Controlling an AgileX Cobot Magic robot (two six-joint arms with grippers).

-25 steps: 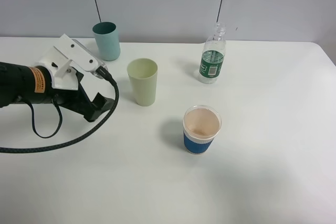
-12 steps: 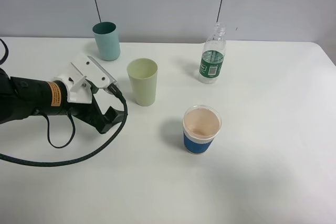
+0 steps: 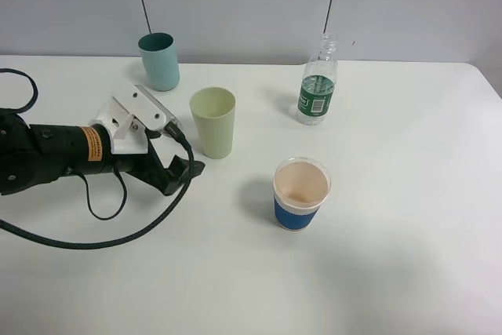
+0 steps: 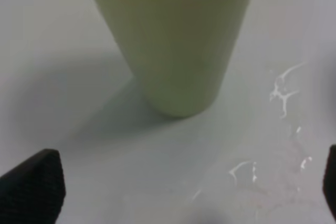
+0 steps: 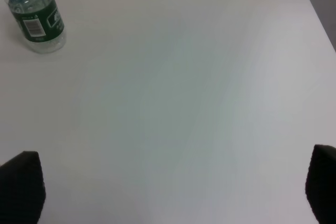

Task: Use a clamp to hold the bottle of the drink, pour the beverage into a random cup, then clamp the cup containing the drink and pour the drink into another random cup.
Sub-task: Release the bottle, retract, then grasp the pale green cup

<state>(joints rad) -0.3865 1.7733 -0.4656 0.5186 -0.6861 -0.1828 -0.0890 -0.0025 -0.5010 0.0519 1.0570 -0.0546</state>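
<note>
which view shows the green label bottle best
The exterior high view: the bottle stands whole, neck to base. The right wrist view cuts off its top, showing only the labelled lower body. The left wrist view does not show it.

Left pincer and right pincer spread wide

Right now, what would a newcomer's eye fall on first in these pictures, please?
The left gripper, open and empty, reaches in low from the left toward the pale yellow-green cup near the middle of the table, without touching it. Behind to the right stands the green-labelled bottle. The blue-banded cup sits nearer the camera, and a teal cup stands at the back left.
</note>
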